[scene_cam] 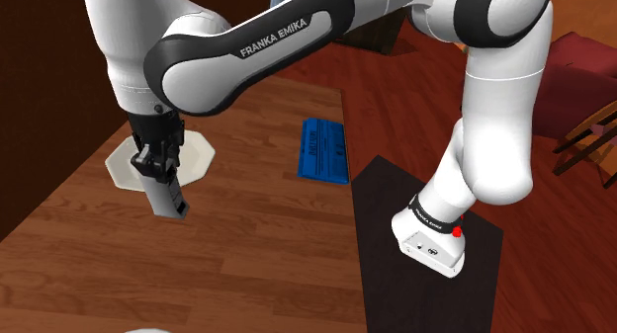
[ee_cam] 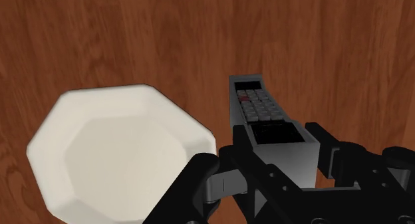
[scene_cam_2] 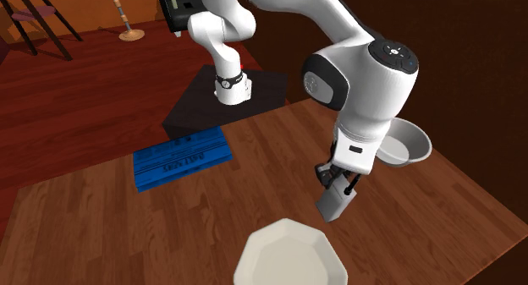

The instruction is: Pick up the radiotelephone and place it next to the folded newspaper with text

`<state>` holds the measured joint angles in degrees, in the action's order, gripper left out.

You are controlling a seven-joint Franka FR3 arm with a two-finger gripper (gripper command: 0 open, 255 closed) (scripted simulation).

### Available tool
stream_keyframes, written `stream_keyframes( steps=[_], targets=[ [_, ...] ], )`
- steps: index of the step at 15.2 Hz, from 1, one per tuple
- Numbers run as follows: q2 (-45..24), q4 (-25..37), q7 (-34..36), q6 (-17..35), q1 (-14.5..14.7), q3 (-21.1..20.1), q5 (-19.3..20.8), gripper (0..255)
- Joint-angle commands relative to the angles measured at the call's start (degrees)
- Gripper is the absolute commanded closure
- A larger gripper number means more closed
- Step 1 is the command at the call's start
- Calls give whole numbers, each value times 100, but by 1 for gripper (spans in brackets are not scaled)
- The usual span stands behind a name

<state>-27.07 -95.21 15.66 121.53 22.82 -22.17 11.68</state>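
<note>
The gripper (ee_cam: 279, 146) has its two black fingers closed on the upper end of the radiotelephone (ee_cam: 256, 106), a grey handset with a field of small keys. It holds the handset over the brown wooden table (ee_cam: 133, 36), just beside a white eight-sided plate (ee_cam: 113, 156). In the shoulder view the gripper (scene_cam: 163, 178) hangs in front of this plate (scene_cam: 203, 155) and the radiotelephone (scene_cam: 170, 198) reaches down from it toward the table (scene_cam: 247, 242). Farther on, a blue folded newspaper (scene_cam: 324, 151) with text lies flat near the table edge, well apart from the handset. Beyond that edge stands the black stand (scene_cam: 425, 282) on a red-brown plank floor (scene_cam_2: 68, 97). A grey bowl (scene_cam_2: 406, 148) sits near the table's far corner in the second exterior view. At the back are a red seat (scene_cam: 583, 59), a wooden chair (scene_cam: 588, 143) and dark walls. The long axis of the radiotelephone (scene_cam_2: 332, 205) is nearly upright, a little tilted; its free end points downward. Whether this end touches the wood I cannot tell.
</note>
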Motion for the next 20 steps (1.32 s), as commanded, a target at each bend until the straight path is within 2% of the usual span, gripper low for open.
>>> stream_keyframes(
  steps=[1, 15, 20],
  targets=[
    [67, 57, -17, -117, -7, -18, -31, 255],
    [396, 677, -132, -1040, -26, -104, -203, 255],
    [1059, 270, -712, -1233, -509, -48, -507, 255]
  ],
)
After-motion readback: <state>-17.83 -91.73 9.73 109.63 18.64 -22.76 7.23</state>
